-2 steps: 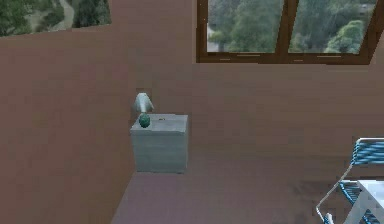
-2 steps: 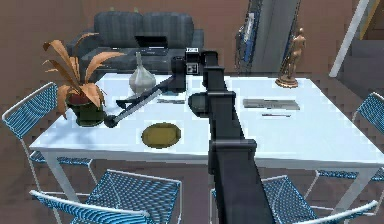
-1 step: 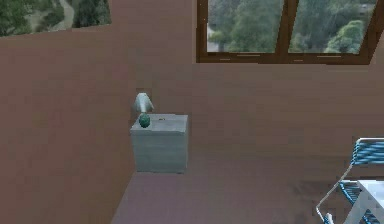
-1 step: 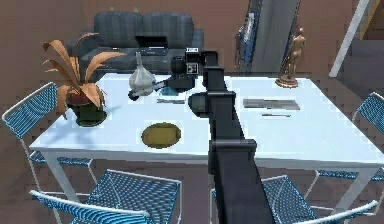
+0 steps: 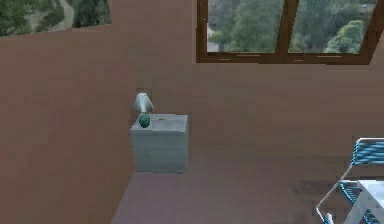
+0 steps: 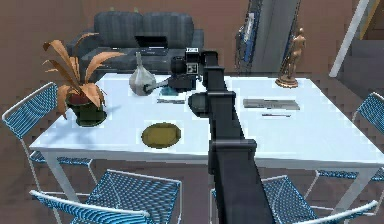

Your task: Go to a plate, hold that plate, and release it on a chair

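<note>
Plate (image 6: 161, 135) looks stiff, slick and breakable, so I'd grab its rim; can't tell if the gripper (image 6: 178, 88) holds anything.

Smooth white table (image 6: 300, 125) top, faintly glossy. Below-left of the hand (image 6: 181, 96), a matt olive plate (image 6: 161, 134); left of the hand, a glossy grey vase (image 6: 142, 75); far right, a bronze-like statuette (image 6: 291, 58). Seat of the chair (image 6: 35, 108): blue woven mesh.

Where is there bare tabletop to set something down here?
Free: the near tabletop on the arm side view's right, between the arm and table edge, before the flat grey thing; also between potted plant and plate. Crowded: far edge around the vase.
</note>
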Robot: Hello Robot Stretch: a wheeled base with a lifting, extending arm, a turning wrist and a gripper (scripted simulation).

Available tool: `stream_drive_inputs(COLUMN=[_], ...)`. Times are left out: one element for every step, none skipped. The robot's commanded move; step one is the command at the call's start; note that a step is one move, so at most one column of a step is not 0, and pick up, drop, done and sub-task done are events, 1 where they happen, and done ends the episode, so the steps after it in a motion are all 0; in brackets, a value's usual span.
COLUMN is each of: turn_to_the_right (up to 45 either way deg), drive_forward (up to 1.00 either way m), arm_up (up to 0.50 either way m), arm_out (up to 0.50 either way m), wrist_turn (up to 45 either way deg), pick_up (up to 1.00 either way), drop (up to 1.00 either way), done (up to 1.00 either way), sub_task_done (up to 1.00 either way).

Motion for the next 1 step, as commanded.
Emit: stream_drive_inputs(turn_to_the_right=[0.0], drive_forward=[0.0], arm_up=[-0.3], arm_out=[0.0], wrist_turn=[0.0], pick_up=[0.0], drop=[0.0], done=[0.0], sub_task_done=[0.0])
